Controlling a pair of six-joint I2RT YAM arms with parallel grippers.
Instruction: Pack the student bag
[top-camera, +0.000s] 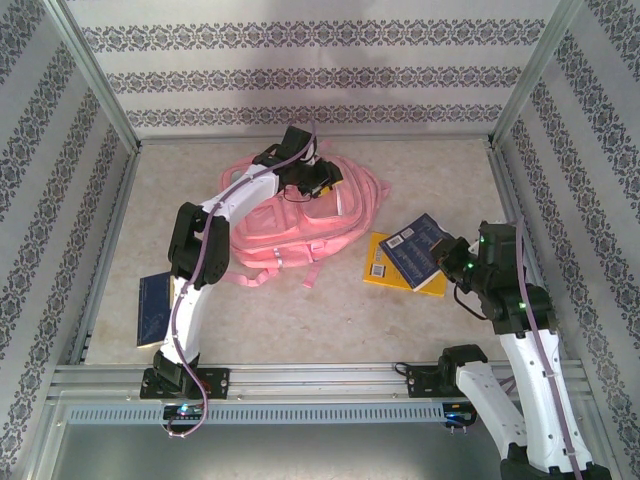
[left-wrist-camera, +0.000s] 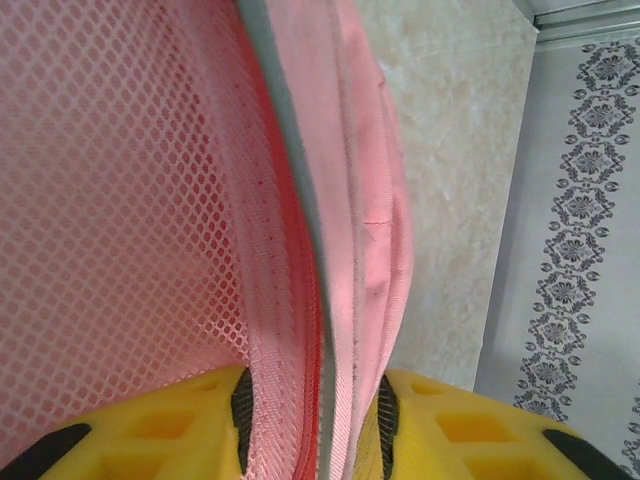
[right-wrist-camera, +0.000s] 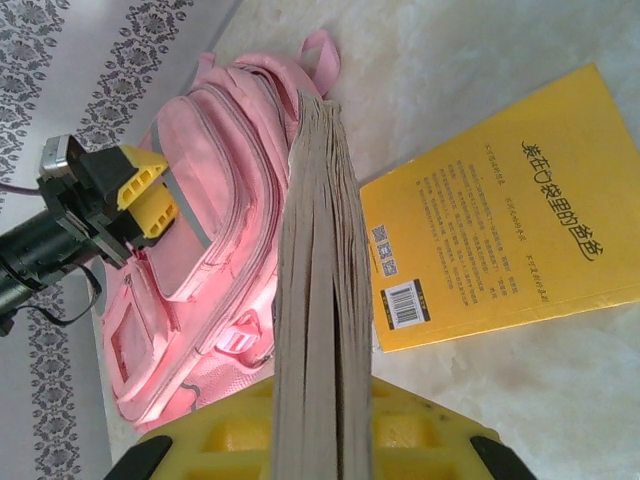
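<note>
Pink student bag (top-camera: 325, 228) lies flat on the table (top-camera: 300, 330) at mid-depth, left of centre, with its top toward the right and its straps trailing toward the near side. The left gripper (top-camera: 312, 180) reaches over the bag's far end. In the left wrist view its 2 fingers (left-wrist-camera: 243, 405) are partly open around a stitched pink edge of the bag (left-wrist-camera: 120, 200) between the pads, with mesh fabric to one side and bare table to the other. The right gripper (top-camera: 447, 258) sits well to the right of the bag. Its jaws are clamped on a blue book (top-camera: 418, 243), and the right wrist view shows the book's page edge (right-wrist-camera: 320, 300) standing upright between the yellow fingers (right-wrist-camera: 225, 435). Below it, a yellow book (top-camera: 383, 268) lies flat, back cover up, its left edge near the bag's right side but apart from it. A navy book (top-camera: 153, 308) rests by the left rail, just beside the left arm. Open tabletop runs between the bag and the near rail, and also behind the bag to the far wall.
</note>
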